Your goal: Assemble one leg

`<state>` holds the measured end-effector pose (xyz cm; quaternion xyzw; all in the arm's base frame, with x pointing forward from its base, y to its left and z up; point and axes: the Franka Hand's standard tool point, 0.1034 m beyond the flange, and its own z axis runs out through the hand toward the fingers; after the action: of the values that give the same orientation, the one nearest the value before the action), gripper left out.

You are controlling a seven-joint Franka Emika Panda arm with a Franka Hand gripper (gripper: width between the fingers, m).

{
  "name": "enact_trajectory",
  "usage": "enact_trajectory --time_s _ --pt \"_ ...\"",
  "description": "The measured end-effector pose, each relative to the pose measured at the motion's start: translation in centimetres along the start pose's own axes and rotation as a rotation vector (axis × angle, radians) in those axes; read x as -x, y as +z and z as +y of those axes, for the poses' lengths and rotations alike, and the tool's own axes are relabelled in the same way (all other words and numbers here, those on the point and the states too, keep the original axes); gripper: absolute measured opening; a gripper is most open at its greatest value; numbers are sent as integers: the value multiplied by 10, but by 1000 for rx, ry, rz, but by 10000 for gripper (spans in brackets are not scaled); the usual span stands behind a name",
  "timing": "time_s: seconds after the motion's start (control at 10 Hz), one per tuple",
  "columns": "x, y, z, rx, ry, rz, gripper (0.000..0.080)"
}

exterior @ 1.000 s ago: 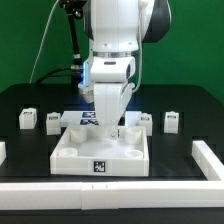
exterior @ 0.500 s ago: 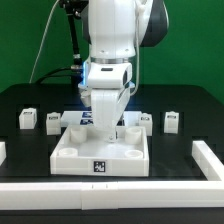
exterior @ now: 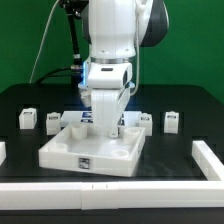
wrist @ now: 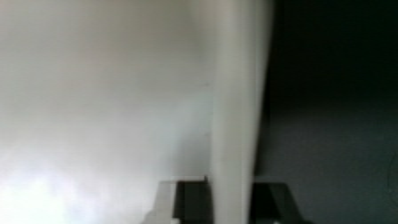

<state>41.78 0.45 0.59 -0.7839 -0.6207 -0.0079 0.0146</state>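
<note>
Straddling the far rim of the square piece (exterior: 60, 150), our gripper (exterior: 108, 125) sits centre-frame; clamped or loose, we cannot tell. Right of centre waits the leg (exterior: 147, 121); we should grasp it squarely.

Bright, even light is washing out the glossy white robot arm (exterior: 110, 30) and the large white square plastic piece (exterior: 95, 150). Shadows are barely showing on the matte black bench (exterior: 185, 110). The wrist view is blurring heavily, part pale glare, part darkness.
</note>
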Motion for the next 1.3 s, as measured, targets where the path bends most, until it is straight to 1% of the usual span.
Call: enact_trajectory --time_s 0.6,0.8,0.9,1.0,1.1,1.3 --pt "0 0 1 0 -8 0 59" --pt "-4 0 15 14 -91 3 59" --pt "-9 0 21 21 -134 2 60" --pt "-19 0 26 31 -179 1 60" --pt "-25 0 28 36 -199 1 60" --pt "-23 0 28 35 -194 1 60"
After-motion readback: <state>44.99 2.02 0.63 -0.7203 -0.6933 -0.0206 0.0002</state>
